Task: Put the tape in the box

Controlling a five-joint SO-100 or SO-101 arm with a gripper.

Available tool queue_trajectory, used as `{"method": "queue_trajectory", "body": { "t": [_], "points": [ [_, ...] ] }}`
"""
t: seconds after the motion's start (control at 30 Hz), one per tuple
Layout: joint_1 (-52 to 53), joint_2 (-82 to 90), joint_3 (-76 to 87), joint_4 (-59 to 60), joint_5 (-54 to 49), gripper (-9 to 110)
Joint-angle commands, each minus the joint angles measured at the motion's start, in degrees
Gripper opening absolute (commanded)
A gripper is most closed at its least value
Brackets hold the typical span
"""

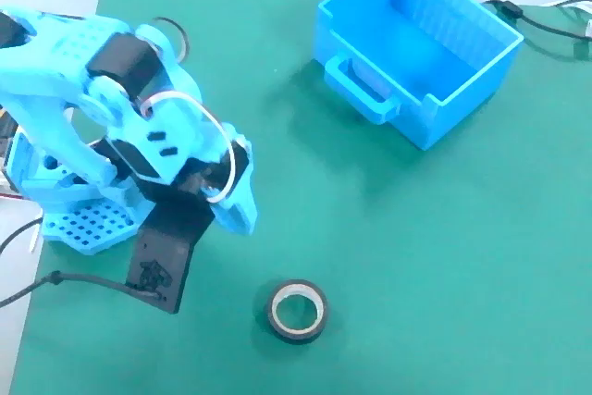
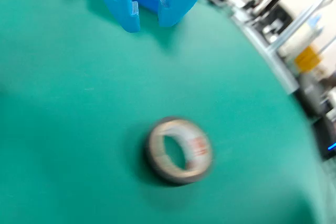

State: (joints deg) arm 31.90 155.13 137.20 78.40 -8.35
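Note:
A roll of black tape (image 1: 296,331) lies flat on the green mat (image 1: 435,265) near the front edge. In the wrist view it (image 2: 199,148) is blurred, below centre. A blue open-top box (image 1: 462,90) with a handle stands at the back right, empty. My blue arm is folded at the left. My gripper (image 1: 236,217) points down at the mat, up and to the left of the tape and apart from it. In the wrist view my gripper (image 2: 149,23) enters from the top, its jaws slightly apart with nothing between them.
The arm's base (image 1: 83,224) and a black cable (image 1: 55,282) are at the left edge of the mat. More cables (image 1: 546,20) lie behind the box. In the wrist view, blurred clutter (image 2: 310,56) stands past the mat's right edge.

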Motion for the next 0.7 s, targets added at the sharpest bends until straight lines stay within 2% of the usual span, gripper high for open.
{"method": "queue_trajectory", "body": {
  "t": [0.0,0.33,0.67],
  "points": [
    [1.32,-2.29,-2.72,0.62,-1.49,2],
    [6.59,-3.34,0.62,-0.35,-3.34,3],
    [8.00,-3.78,11.25,-11.34,-4.57,3]
  ]
}}
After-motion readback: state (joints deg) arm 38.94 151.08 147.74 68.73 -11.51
